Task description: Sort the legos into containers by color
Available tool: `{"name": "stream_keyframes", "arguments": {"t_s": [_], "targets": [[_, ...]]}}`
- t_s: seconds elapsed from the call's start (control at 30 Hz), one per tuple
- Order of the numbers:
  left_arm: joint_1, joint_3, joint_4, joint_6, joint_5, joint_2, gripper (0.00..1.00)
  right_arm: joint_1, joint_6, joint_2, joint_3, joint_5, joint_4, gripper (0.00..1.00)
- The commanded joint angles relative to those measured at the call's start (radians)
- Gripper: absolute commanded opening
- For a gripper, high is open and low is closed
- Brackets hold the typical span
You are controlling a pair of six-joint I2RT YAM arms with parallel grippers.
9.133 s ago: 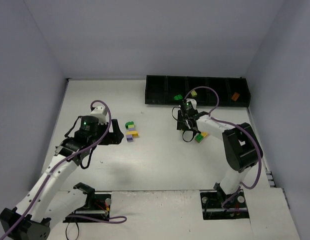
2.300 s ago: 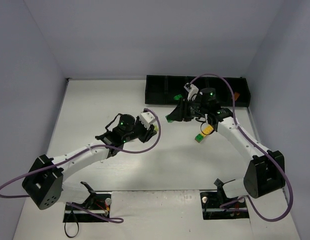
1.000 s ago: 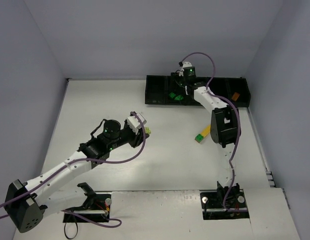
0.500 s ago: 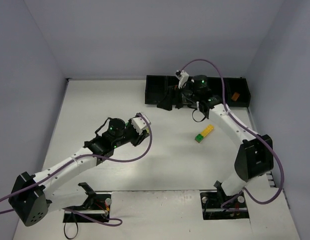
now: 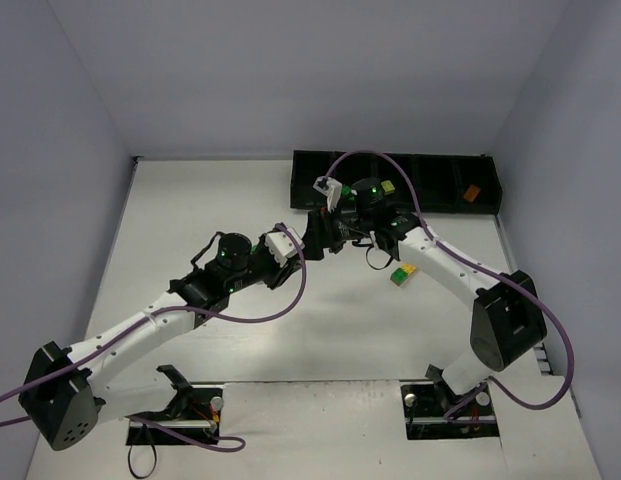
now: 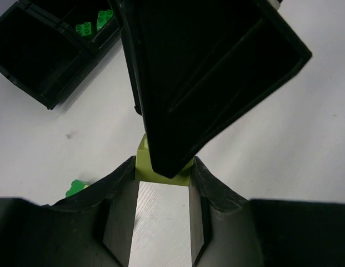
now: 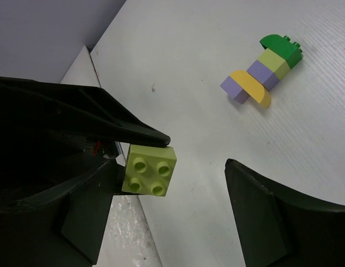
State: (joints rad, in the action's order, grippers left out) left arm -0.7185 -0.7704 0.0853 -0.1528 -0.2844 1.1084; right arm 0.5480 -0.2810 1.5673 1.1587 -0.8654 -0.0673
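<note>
Worktop [image 5: 190, 220] in white carries a black five-compartment tray [image 5: 308, 180] at its one o'clock edge. Near centre, left tool [image 6: 163, 172] meets right tool [image 7: 175, 172], which reaches in from two o'clock with fingers apart; left tool is clamped on a lime green brick [image 7: 150, 168].

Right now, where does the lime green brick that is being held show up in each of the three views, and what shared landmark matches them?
Left wrist: lime green brick at lower centre, pinched by the left hand.
Right wrist: left of centre, studs facing the camera.
Top external: not discernible, hidden at the left hand's tips, mid-table.
Shared landmark: the left hand gripping it.
</note>
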Motion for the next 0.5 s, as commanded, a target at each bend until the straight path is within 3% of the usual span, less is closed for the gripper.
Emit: {"name": "stream_keyframes", "arguments": {"t_s": [0.0,0.23,0.33,0.4,0.43,0.47], "targets": [[0.007,-0.055,0.087,-0.016,-0.012,-0.001,0.00,0.026,-0.017,-0.053,-0.005,-0.018,-0.071,0.74],[0.007,-0.056,0.102,-0.017,0.001,0.004,0.00,0.036,-0.027,-0.053,-0.028,-0.015,-0.080,0.70],[0.007,-0.058,0.106,-0.016,0.001,0.008,0.00,0.038,-0.021,-0.050,-0.034,-0.014,-0.083,0.55],[0.007,-0.056,0.111,-0.013,0.002,0.013,0.05,0.036,-0.015,-0.047,-0.034,-0.006,-0.081,0.32],[0.007,-0.055,0.113,-0.005,0.011,0.013,0.10,0.035,-0.011,-0.046,-0.033,0.000,-0.081,0.22],[0.007,-0.052,0.117,-0.005,0.017,0.016,0.19,0.033,-0.001,-0.046,-0.030,0.009,-0.080,0.06]]}}
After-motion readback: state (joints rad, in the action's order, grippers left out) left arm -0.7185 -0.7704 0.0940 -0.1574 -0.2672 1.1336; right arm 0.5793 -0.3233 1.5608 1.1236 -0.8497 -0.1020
